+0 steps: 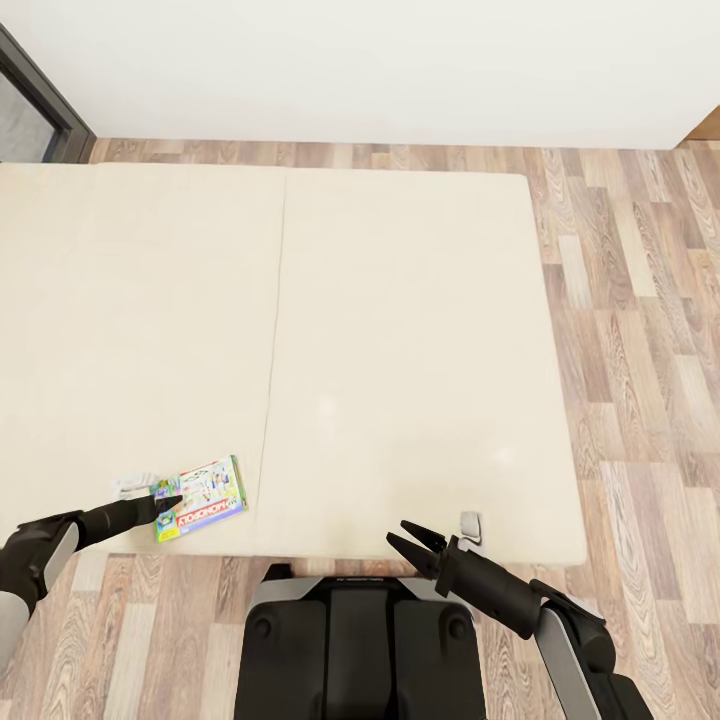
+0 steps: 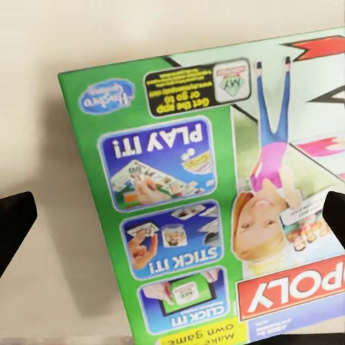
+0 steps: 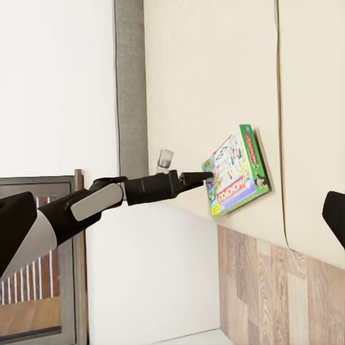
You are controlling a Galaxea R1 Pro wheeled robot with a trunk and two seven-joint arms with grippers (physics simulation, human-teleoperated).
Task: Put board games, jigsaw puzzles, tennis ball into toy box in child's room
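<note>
We see the left gripper (image 1: pixel 165 504) stretched low over the bed (image 1: pixel 400 330), fingers spread, 1 board game (image 1: pixel 200 497) lying flat just beneath its tips. The right gripper (image 1: pixel 418 543) hovers parted, well apart.

Bed (image 1: pixel 400 330): matt cream cloth, smooth, one seam. Board game (image 1: pixel 200 497) box: glossy printed cardboard, green border. Floor (image 1: pixel 640 300): wood-grain planks, satin sheen. Left tool (image 1: pixel 172 503) and right tool (image 1: pixel 410 541): matt black plastic. Wall (image 1: pixel 380 60): flat matt white.
</note>
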